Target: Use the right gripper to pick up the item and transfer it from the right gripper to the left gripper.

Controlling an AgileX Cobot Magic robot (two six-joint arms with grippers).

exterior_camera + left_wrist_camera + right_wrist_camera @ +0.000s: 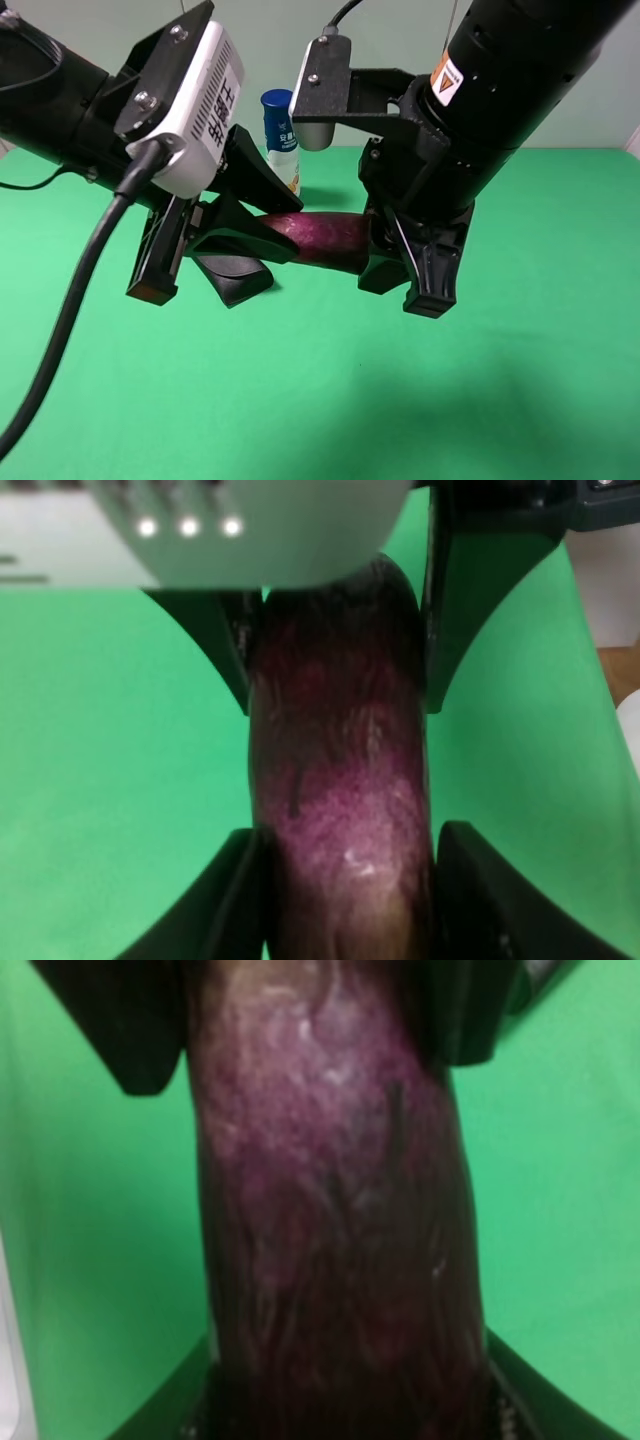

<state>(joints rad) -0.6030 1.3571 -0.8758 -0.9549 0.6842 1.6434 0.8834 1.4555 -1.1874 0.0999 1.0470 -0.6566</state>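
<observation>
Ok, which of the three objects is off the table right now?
The purple eggplant: it is in the air, gripped by the left claw and the right claw. The blue-capped bottle stands and the black case lies on the green table.

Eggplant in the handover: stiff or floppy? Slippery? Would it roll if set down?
Probably stiff: the eggplant spans straight between the left gripper and the right gripper with no visible sag. Likely somewhat slippery: its skin is glossy, with highlights in both wrist views. Apt to roll on the green table: it looks round and smooth.
</observation>
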